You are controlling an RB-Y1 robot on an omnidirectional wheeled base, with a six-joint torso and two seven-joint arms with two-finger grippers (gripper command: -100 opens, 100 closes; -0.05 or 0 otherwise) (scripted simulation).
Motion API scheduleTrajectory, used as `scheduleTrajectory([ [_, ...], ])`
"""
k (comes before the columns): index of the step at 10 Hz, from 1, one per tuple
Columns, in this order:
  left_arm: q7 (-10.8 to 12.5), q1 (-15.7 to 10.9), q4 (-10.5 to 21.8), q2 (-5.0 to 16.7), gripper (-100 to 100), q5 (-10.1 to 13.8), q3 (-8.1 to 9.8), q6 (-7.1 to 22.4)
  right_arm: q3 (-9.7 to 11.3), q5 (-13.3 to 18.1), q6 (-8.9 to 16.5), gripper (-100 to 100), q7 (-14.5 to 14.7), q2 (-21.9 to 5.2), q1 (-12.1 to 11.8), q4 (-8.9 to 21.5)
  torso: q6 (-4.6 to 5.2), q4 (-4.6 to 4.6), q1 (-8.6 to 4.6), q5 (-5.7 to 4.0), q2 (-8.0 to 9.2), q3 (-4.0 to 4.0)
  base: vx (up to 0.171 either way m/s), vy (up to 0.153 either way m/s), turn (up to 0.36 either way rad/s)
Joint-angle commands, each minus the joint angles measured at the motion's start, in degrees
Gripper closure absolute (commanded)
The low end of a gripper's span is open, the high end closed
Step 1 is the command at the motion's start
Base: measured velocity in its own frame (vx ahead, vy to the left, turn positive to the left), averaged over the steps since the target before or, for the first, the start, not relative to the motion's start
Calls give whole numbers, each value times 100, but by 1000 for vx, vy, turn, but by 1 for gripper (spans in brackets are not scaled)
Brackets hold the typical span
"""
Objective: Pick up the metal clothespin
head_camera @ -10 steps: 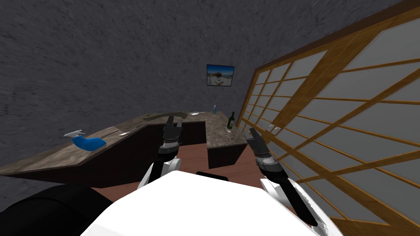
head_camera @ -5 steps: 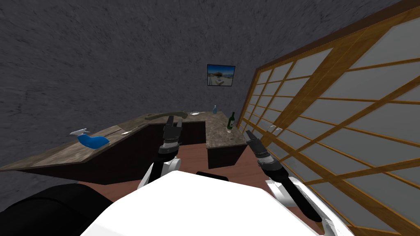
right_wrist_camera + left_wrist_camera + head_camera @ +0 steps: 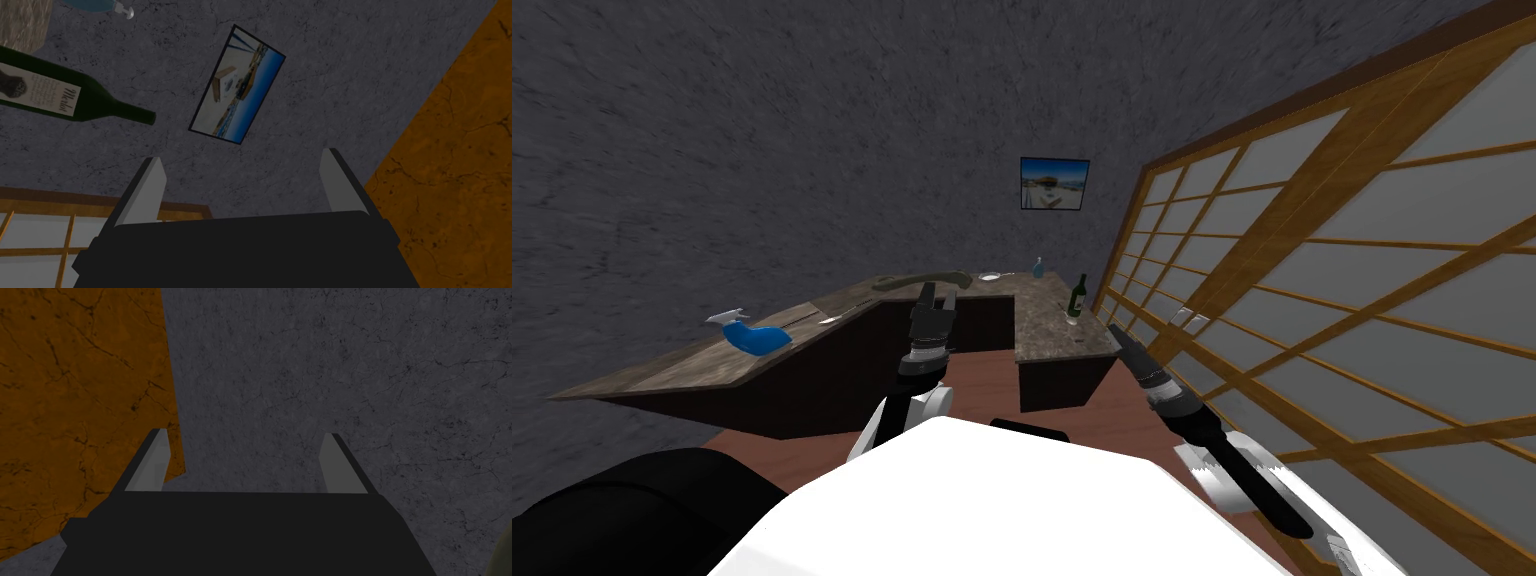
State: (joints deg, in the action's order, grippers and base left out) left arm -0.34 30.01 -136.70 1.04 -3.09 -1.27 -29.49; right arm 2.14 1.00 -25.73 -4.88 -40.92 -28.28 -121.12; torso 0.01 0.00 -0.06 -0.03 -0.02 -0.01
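– Grippers: we count two, left gripper (image 3: 245, 438) and right gripper (image 3: 245, 160), both spread wide.
– Copy. We see one clothespin (image 3: 830, 320), a dark speck on the counter (image 3: 662, 375) near one green wine bottle.

Blue spray bottle (image 3: 755, 338) on the counter's (image 3: 662, 375) near end, green wine bottle (image 3: 1078, 296) towards its far end, framed picture (image 3: 1054, 184) on the wall above.

A rough dark grey wall (image 3: 812, 120) runs behind a U-shaped desk (image 3: 662, 368) with a mottled brown-grey top and dark front panels. A small framed picture (image 3: 1054, 184) hangs on the wall above the desk's far corner. To the right stands a wooden lattice screen (image 3: 1362, 290) with pale grey panes. The floor (image 3: 982, 385) is reddish-brown. In the left wrist view an orange-brown cracked surface (image 3: 75, 388) meets the grey wall.
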Motion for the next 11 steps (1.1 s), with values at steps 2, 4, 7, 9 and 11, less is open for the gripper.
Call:
scheduleTrajectory([
  [2, 0, 0, 0, 0, 0, 0, 0, 0, 35, 28, 117, -100, -46, -367, -1, 183, -2, 0, 0, 0, -1, -1, 2, -14, 82],
  [4, 0, 0, 0, 0, 0, 0, 0, 0, 56, 44, 221, -100, -91, -664, -17, 345, -2, 0, 3, 1, 0, 0, 1, -8, 88],
  [7, 0, 0, 0, 0, 0, 0, 0, 0, 114, 76, 448, -100, -164, -1152, -64, 683, 1, 0, 6, 1, 0, 0, 0, -1, 113],
  [9, 0, 0, 0, 0, 0, 0, 0, 0, 152, 92, 570, -100, -193, -1449, -95, 857, 1, 0, 8, 2, 0, 0, -1, 5, 105],
  [11, 0, 0, 0, 0, 0, 0, 0, 0, 196, 107, 697, -100, -215, -1724, -130, 1032, 1, 0, 10, 2, 0, 0, -2, 11, 129],
])
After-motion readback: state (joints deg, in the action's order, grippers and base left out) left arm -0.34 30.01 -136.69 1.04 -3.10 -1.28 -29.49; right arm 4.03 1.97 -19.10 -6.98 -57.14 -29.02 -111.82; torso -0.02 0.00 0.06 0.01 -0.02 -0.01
